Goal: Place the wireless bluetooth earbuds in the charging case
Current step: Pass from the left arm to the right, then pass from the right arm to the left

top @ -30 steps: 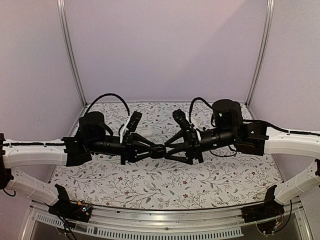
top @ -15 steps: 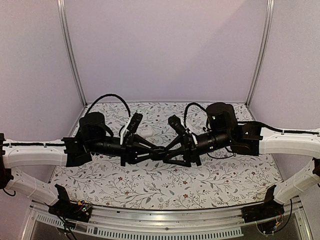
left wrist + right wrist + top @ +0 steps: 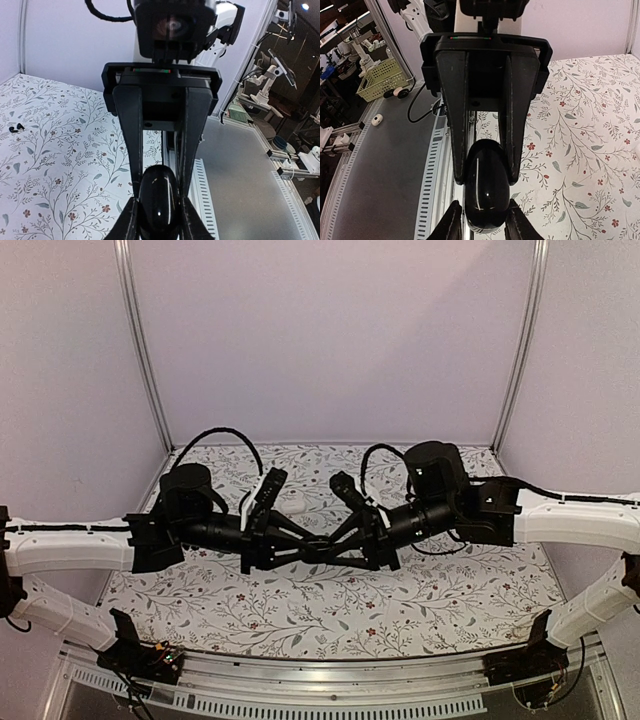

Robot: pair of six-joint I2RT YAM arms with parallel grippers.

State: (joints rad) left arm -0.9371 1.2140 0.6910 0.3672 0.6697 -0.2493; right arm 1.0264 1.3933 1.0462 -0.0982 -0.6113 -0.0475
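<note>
Above floral cloth (image 3: 60,165), left gripper (image 3: 159,227) clamped on black case (image 3: 159,200), right gripper (image 3: 484,222) narrow around its other end, contact unclear, case axis 9-to-3 o'clock from above, earbuds (image 3: 15,128) on floral cloth, left wrist view's 9 o'clock.

The black case (image 3: 159,192) and the left gripper (image 3: 159,212) clamped on it run off the wrist view's bottom edge. Well away to that hand's side, the earbuds (image 3: 15,128) are mere dark specks. Whether the right gripper (image 3: 482,220) presses the case is unclear.
</note>
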